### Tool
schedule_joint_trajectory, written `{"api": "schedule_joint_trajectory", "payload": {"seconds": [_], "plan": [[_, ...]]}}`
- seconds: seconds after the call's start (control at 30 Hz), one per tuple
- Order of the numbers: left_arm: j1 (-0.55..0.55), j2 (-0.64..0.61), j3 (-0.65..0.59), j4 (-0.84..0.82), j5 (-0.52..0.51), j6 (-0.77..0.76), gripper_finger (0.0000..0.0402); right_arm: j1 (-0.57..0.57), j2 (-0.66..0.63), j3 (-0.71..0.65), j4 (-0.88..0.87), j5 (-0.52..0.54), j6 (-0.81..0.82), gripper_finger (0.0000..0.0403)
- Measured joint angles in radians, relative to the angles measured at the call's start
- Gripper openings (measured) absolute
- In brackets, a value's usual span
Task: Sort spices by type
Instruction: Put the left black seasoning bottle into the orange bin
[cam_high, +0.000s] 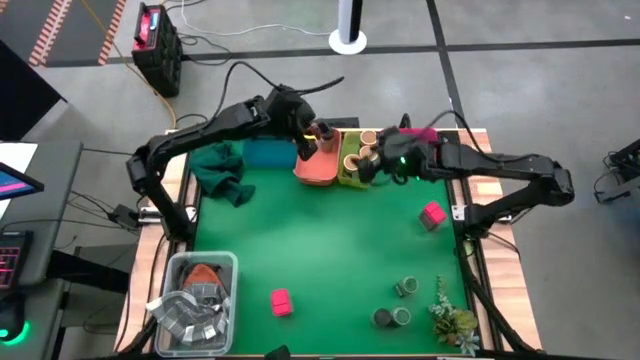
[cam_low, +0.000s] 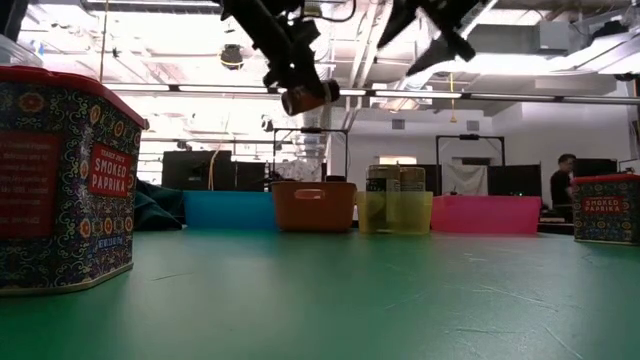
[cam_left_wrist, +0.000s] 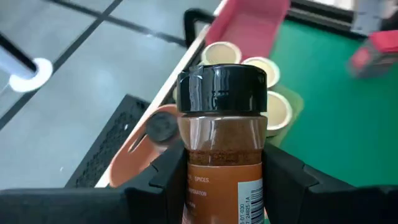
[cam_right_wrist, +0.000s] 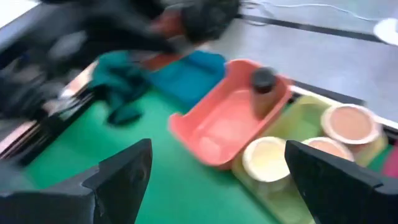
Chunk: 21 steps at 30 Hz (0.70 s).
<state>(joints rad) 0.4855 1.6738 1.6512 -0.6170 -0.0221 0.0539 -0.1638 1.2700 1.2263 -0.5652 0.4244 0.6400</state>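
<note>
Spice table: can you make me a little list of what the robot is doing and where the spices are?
left tool: shut on the dark-lidded jar, held above the orange tray
right tool: open, empty, over the yellow-green tray
orange tray: one dark-lidded jar inside already
yellow-green tray: tan-topped cylinders inside
blue tray: contents cannot be told
loose on the mat: two pink boxes, green-topped jars
</note>
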Motion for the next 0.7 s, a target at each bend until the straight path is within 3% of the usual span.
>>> {"api": "schedule_joint_trajectory", "payload": {"seconds": [0.23,0.53,0.7], "plan": [[-0.026,-0.031,0.000,0.072,0.102,0.040,0.0153,-0.129,0.087,0.000,0.087,-0.053,0.056,0.0392],[-0.022,-0.035,0.000,0.151,0.105,0.018,0.0153,-0.221,0.176,0.000,0.168,-0.132,0.112,0.0392],[-0.019,-0.035,0.000,0.179,0.105,-0.012,0.0153,-0.254,0.171,0.047,0.300,-0.201,0.003,0.0392]]}}
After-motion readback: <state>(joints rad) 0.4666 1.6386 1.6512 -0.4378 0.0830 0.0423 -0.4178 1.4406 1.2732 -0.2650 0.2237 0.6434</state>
